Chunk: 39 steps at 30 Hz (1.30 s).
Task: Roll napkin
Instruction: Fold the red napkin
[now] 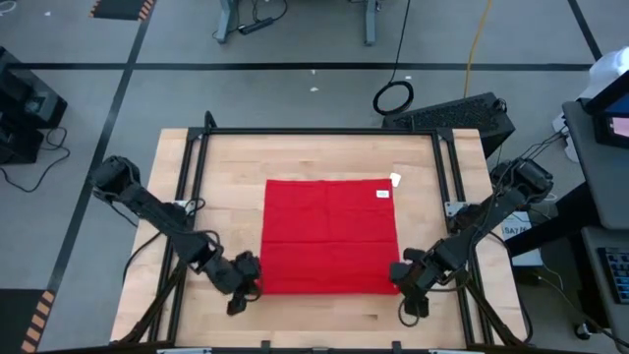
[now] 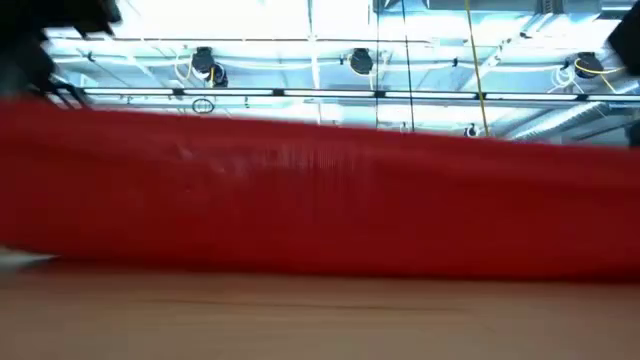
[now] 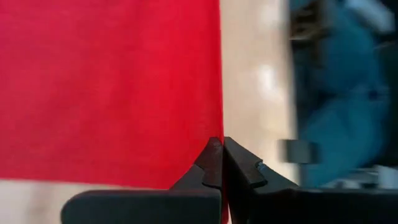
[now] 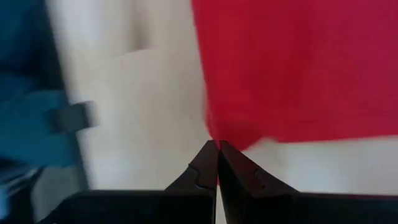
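The red napkin (image 1: 329,236) lies spread out on the wooden table with its near edge lifted, its small white tag (image 1: 382,194) near the far right corner. My left gripper (image 1: 254,278) is shut at the napkin's near left corner. My right gripper (image 1: 401,276) is shut at its near right corner. In the low view the napkin (image 2: 320,200) fills the middle as a red band above the table top. My left gripper pinches the napkin's near left corner (image 3: 217,142) between its two fingers, at their free ends. The far part of the napkin lies on the table. My right gripper pinches the near right corner (image 4: 214,138) between its two fingertips; the corner bunches slightly at the tips.
A black metal frame (image 1: 314,132) runs round the table top. Bare wood shows left (image 1: 221,206), right (image 1: 428,206) and near (image 1: 324,320) of the napkin. Cables and dark equipment lie on the floor beyond the far edge.
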Motion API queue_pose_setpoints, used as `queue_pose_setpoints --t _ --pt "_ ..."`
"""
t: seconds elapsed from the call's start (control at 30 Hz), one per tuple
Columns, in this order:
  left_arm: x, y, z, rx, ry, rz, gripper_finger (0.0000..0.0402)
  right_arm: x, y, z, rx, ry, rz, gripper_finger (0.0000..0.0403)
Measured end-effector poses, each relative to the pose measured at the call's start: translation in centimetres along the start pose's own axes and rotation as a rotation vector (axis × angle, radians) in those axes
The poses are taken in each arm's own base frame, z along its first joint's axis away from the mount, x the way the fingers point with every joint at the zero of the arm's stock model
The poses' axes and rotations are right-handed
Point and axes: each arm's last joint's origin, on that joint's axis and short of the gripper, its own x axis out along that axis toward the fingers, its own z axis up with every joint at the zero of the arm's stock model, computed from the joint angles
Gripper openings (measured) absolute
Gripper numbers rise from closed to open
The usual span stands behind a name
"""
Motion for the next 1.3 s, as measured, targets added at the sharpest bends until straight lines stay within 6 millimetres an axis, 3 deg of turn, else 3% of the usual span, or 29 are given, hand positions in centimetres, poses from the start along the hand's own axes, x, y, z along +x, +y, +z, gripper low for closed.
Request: queue_pose_setpoints --t 0.1,0.23,0.47,0.6,0.77,0.97,1.13,1.3 --pt "-0.2 -1.9 -0.6 0.03 -0.048 -0.108 0.0002 0.0 1.7 -0.3 -0.051 -0.024 0.138 0.0" --pt "-0.6 -3.0 -1.0 0.059 -0.124 -0.121 0.0002 -0.4 2.6 -1.2 -0.04 -0.019 0.18 0.0" --pt "-0.7 -2.3 -0.1 0.252 -0.224 0.002 0.0002 -1.7 1.5 -1.9 0.008 0.012 0.099 0.0" --pt "-1.7 -1.5 0.7 0.272 -0.266 0.085 0.0002 -3.3 0.2 -2.2 0.042 -0.015 -0.024 0.0" --pt "-3.4 0.1 1.4 0.309 -0.301 0.271 0.0002 -6.6 -0.9 -2.4 0.02 -0.144 -0.23 0.0" --pt "-5.0 2.8 2.3 0.334 -0.322 0.552 0.0002 -10.0 -2.6 -1.0 -0.059 -0.377 -0.501 0.0" --pt "-5.1 6.4 2.1 0.284 -0.267 0.847 0.0002 -10.3 -4.8 0.9 -0.066 -0.494 -0.733 0.0" --pt "-4.7 9.0 2.0 0.255 -0.157 0.985 0.0002 -9.1 -6.9 3.1 0.002 -0.53 -0.83 0.0"
